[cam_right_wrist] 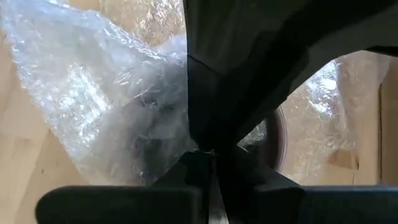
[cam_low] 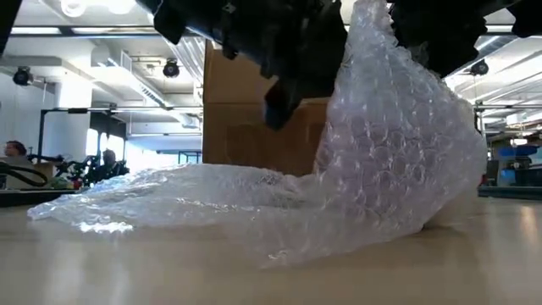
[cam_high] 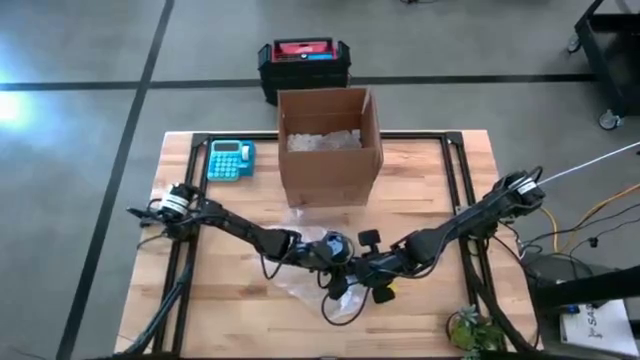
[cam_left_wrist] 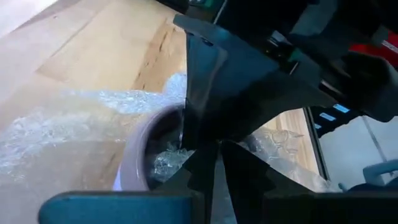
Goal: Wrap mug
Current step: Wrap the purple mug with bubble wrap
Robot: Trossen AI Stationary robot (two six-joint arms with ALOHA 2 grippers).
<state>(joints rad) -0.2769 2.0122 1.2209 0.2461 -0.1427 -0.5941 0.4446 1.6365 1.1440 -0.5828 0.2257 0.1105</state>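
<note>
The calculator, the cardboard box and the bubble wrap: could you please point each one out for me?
calculator (cam_high: 230, 159): high view, middle of its keypad face.
cardboard box (cam_high: 330, 176): high view, its front wall.
bubble wrap (cam_low: 398, 144): low view, the raised part of the sheet.

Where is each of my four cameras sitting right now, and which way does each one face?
High view: above the table, looking down at a slant; both arms meet over the bubble wrap in front of the cardboard box.
Low view: at table height, looking level across; bubble wrap lifted up, dark arm parts above, box behind.
Left wrist view: on the left arm, looking past the shut left claw at the mug.
Right wrist view: on the right arm, right claw shut on wrap.
Shared: all four views show the bubble wrap.
</note>
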